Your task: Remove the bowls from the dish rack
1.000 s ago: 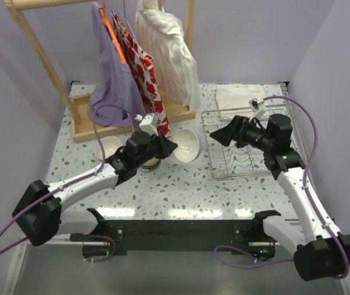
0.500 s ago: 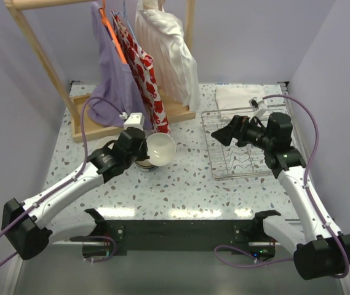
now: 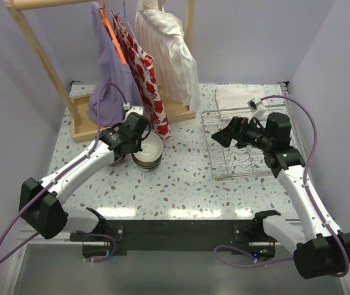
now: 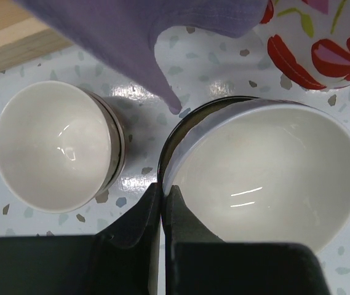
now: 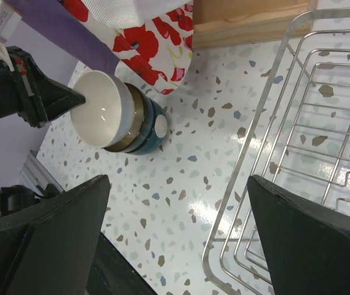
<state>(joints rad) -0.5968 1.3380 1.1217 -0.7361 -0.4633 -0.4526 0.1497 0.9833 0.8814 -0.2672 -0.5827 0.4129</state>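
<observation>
Currently, my left fingers (image 4: 131, 239) pinch the rim of the white bowl (image 4: 267, 178), nested atop the stacked bowls (image 5: 152, 127); my right fingers (image 5: 45, 227) stand spread over the dish rack (image 5: 322, 117).

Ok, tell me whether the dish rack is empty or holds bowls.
Empty, as far as visible: the dish rack shows only bare wire in the top and right wrist views, though the right arm hides part.

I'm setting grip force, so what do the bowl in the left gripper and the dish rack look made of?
The bowl looks like glazed ceramic: white and glossy, with sharp light streaks inside. The dish rack looks like thin metal wire with a shiny, silvery finish, perhaps chromed or stainless; the pictures don't settle which.
</observation>
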